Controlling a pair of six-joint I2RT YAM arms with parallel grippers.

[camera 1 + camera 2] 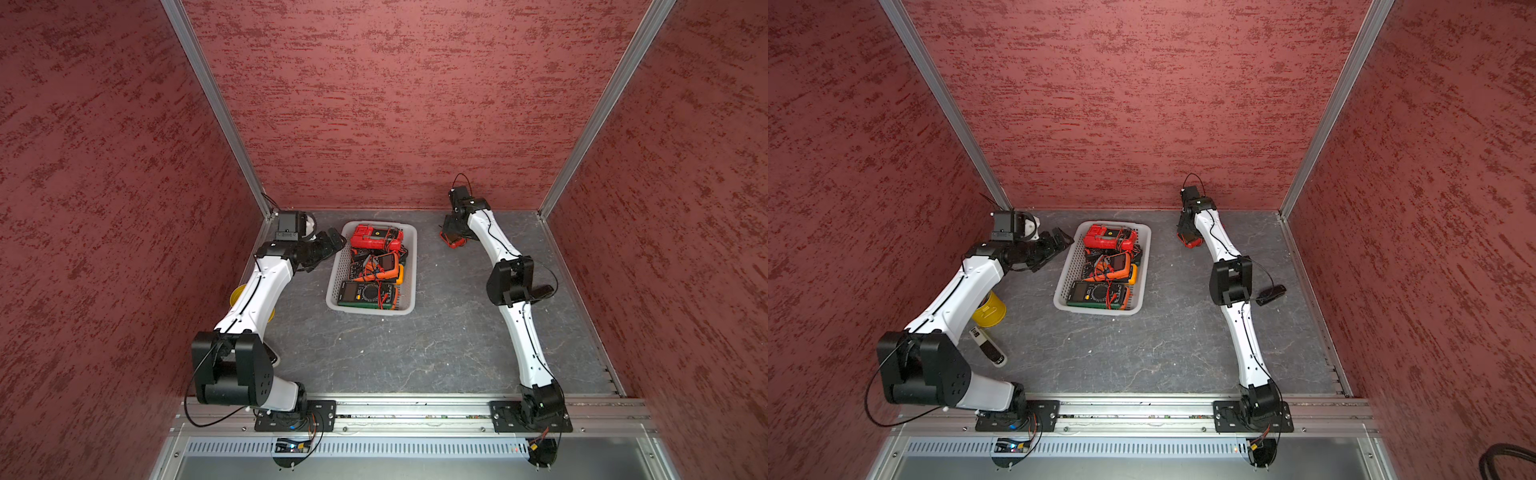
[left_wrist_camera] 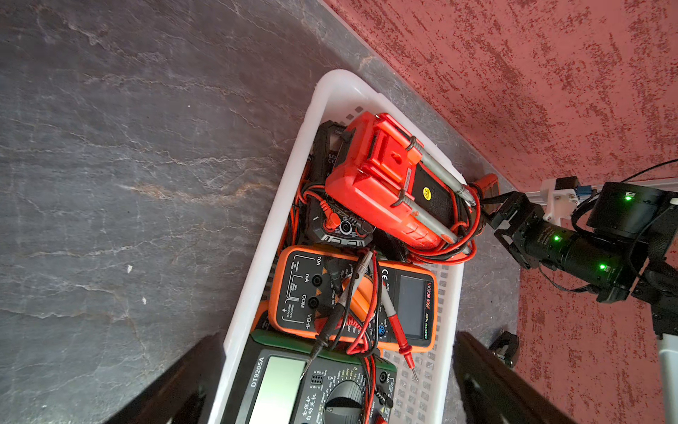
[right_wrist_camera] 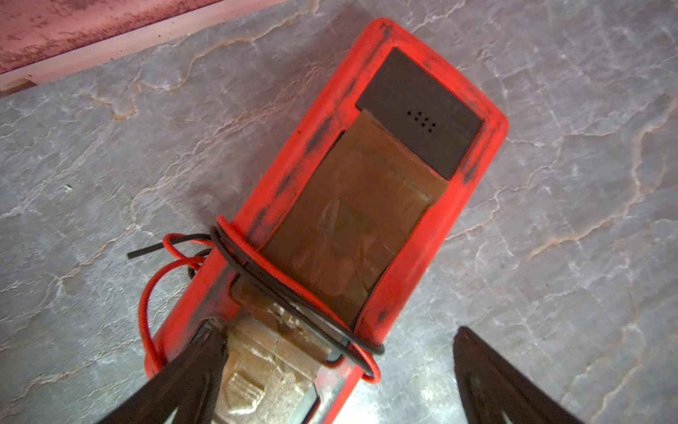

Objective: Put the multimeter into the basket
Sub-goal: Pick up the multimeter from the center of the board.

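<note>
Your right pincer, jaws apart, hangs over the red multimeter: face down, brown-taped back, leads wrapped round, lying near the surface's far edge, outside the basket. Left pincer gapes too.

White perforated plastic basket, scuffed red multimeter, veined grey table

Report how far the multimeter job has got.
Done: a red multimeter, an orange multimeter and a green multimeter lie in the basket. In hand: the right gripper hangs open over a taped red multimeter lying on the table by the back wall, not gripped. Left: close, lift, carry it to the basket, release. The left gripper is open beside the basket.
</note>
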